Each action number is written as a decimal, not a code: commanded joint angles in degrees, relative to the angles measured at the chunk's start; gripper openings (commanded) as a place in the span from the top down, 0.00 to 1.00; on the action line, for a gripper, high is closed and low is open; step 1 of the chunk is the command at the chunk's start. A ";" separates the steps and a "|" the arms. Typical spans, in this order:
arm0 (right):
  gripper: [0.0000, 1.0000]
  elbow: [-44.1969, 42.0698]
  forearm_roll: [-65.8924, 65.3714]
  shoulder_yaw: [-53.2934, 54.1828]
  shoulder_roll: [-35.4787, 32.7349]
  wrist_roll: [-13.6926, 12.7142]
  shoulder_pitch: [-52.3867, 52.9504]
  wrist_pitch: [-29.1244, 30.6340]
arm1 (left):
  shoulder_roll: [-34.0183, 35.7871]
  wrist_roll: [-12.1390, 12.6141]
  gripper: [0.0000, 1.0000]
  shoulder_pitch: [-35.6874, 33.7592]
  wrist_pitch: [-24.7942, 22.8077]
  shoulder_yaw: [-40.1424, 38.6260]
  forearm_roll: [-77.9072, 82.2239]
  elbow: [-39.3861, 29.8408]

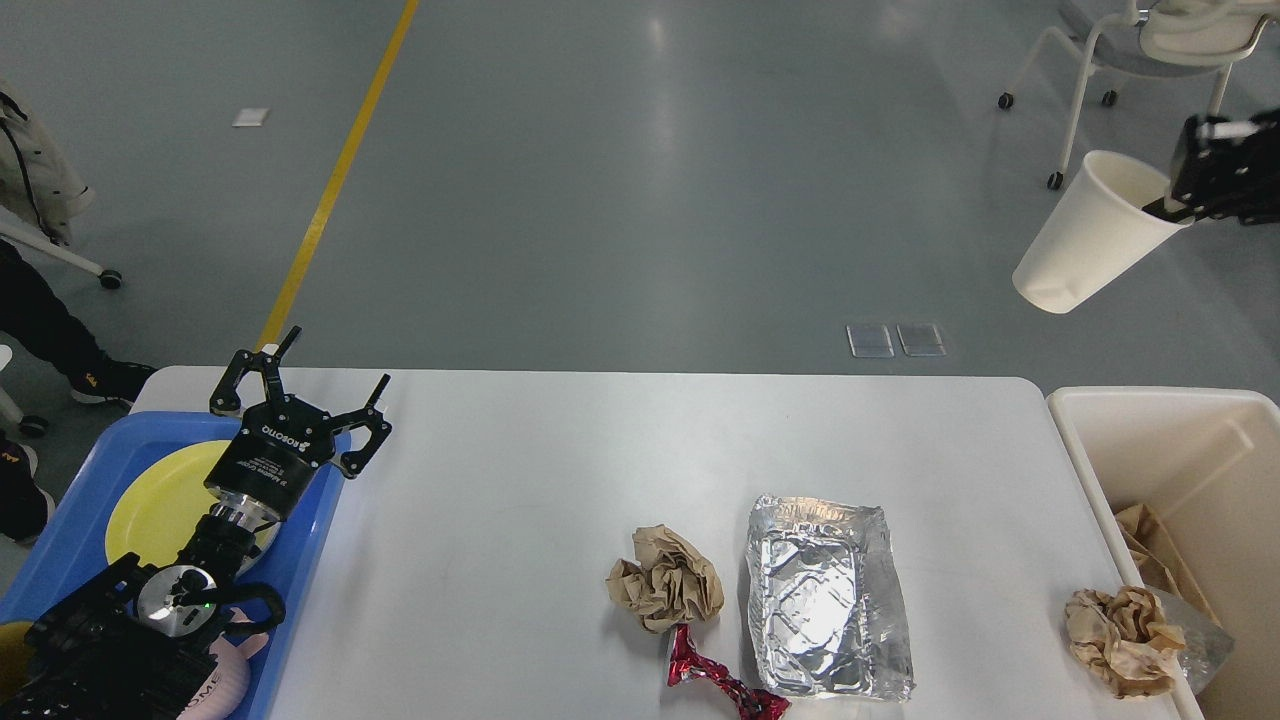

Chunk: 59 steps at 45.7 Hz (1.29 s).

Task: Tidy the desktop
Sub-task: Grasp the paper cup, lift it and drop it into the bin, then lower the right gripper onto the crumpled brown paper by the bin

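The white desktop (560, 480) fills the lower view. On it lie a crumpled brown paper ball (665, 578), a red foil wrapper (722, 688), a foil tray (828, 598) and a second brown paper ball (1120, 625) at the right edge. My left gripper (300, 385) is open and empty above the far end of the blue tray (60, 540). My right gripper (1170, 205) is high at the upper right, shut on the rim of a white paper cup (1090, 235), which hangs tilted in the air well above the desktop.
The blue tray holds a yellow plate (160, 495) and a pink item (225, 685). A cream bin (1190, 450) with brown paper inside stands right of the desktop. A white wheeled chair (1130, 60) stands at the far right. A person's legs show at the left edge.
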 commanded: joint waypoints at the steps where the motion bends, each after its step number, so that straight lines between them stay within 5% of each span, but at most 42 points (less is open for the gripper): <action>1: 1.00 -1.92 -5.40 -1.44 -1.83 -0.17 -2.35 -3.51 | -0.01 0.00 0.01 0.01 0.00 0.01 0.00 -0.02; 13: 1.00 -23.79 -3.74 -0.92 -4.39 -0.35 -40.65 -27.23 | -0.01 0.00 0.01 0.01 0.00 0.01 0.00 -0.02; 20: 1.00 -36.80 9.87 4.09 -3.16 -0.52 -67.37 -32.43 | -0.01 0.00 0.01 -0.07 0.00 0.01 0.00 -0.02; 27: 1.00 -49.55 23.06 4.62 5.28 -1.66 -88.56 -37.08 | -0.01 0.00 0.01 -0.07 0.00 0.09 0.00 -0.02; 30: 0.65 -52.02 25.27 4.62 6.77 -2.10 -92.44 -38.58 | -0.01 0.00 0.01 -0.07 0.00 0.01 0.00 0.07; 32: 0.00 -52.20 26.23 4.79 7.65 -2.28 -92.98 -39.46 | -0.01 0.00 0.01 -0.07 0.00 0.01 0.00 -0.02; 51: 0.00 -47.03 26.24 4.79 9.07 -1.32 -85.89 -36.57 | -0.01 0.00 0.01 -0.07 0.00 0.09 0.00 -0.02; 59: 0.00 -15.78 19.94 1.82 -1.74 -0.70 -50.41 -31.29 | -0.01 0.00 0.01 -0.07 0.00 0.09 0.00 -0.02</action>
